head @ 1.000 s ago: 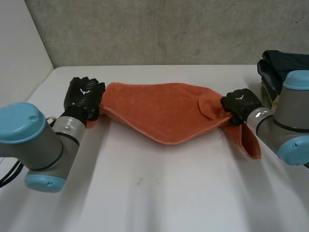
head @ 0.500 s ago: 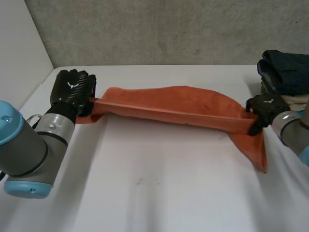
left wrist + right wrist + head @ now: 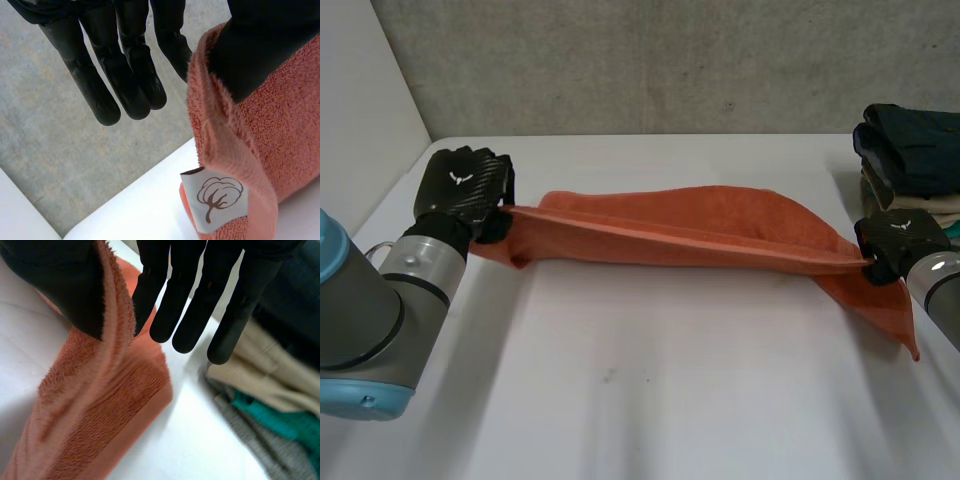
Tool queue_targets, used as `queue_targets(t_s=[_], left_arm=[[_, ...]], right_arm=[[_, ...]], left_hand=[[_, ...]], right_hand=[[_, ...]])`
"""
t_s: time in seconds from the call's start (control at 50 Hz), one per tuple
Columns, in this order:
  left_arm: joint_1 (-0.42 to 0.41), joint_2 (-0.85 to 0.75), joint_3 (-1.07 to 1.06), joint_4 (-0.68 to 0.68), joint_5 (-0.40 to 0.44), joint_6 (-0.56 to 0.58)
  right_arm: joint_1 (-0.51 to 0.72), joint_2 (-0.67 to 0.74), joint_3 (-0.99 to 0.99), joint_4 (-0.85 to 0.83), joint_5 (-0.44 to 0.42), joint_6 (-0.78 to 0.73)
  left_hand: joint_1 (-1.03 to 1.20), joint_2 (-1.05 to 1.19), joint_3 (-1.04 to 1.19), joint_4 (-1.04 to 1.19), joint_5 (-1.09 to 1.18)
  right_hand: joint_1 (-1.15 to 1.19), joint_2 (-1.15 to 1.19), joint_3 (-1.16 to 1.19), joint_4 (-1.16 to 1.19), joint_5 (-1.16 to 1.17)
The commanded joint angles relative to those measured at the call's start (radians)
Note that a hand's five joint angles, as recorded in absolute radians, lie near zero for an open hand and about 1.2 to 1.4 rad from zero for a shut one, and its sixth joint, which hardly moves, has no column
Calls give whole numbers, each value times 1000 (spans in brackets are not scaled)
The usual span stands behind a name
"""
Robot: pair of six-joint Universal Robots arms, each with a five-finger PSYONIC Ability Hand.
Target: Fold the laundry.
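An orange towel (image 3: 680, 235) hangs stretched in a long band above the white table (image 3: 650, 390), and its right end droops to the tabletop. My left hand (image 3: 460, 190) pinches the towel's left end. In the left wrist view the thumb presses the towel's (image 3: 280, 135) hem near a white cotton label (image 3: 212, 197), while the fingers (image 3: 125, 65) stay straight. My right hand (image 3: 895, 240) holds the right end. In the right wrist view its thumb pins the towel's (image 3: 100, 415) edge beside straight fingers (image 3: 195, 295).
A stack of folded laundry (image 3: 910, 150), dark on top with beige and teal below, sits at the table's back right, just behind my right hand; the right wrist view shows this stack (image 3: 270, 390) past the fingertips. A grey wall (image 3: 650, 60) runs behind the table.
Both hands have moved apart, the right one far to the right. The towel went from a slack, bunched shape to a long taut band.
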Motion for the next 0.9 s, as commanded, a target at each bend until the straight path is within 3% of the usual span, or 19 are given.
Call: queue_targets(t_s=[0.02, 0.14, 0.22, 0.26, 0.34, 0.48, 0.6, 0.72, 0.8, 0.9], left_arm=[[19, 104, 10, -72, -4, 3], [39, 339, 72, -88, -6, 0], [52, 469, 124, -120, -1, 0], [65, 509, 148, -161, 2, 0], [68, 502, 162, -246, 5, 1], [71, 295, 147, -306, 5, 6], [71, 13, 205, -298, 0, 93], [82, -257, 440, -276, -3, 276], [86, -372, 647, -234, 2, 334], [85, -414, 869, -97, -4, 323]], right_arm=[[7, -187, 49, -40, -10, -174], [20, -409, -46, 113, -15, -204], [10, -485, -222, 417, -64, -209], [6, -485, -307, 586, -130, -213], [-3, -450, -377, 744, -216, -267], [-10, -341, -362, 740, -205, -353], [39, -140, -383, 603, -141, -353], [105, -5, -459, 387, -32, -354], [139, 78, -555, 165, 23, -344], [167, 110, -634, -285, 59, -246]], left_hand=[[223, 196, 201, 195, 259], [223, 196, 201, 195, 259], [223, 196, 201, 195, 259], [223, 196, 201, 195, 259], [223, 196, 201, 195, 259], [223, 196, 201, 195, 259], [223, 196, 201, 195, 259], [223, 196, 201, 195, 259], [223, 196, 201, 195, 259], [223, 196, 201, 195, 259]], right_hand=[[256, 217, 223, 221, 259], [256, 217, 223, 221, 259], [256, 217, 223, 221, 259], [256, 217, 223, 221, 259], [256, 217, 223, 221, 259], [256, 217, 223, 221, 259], [256, 217, 223, 221, 259], [256, 217, 223, 221, 259], [256, 217, 223, 221, 259], [256, 217, 223, 221, 259]])
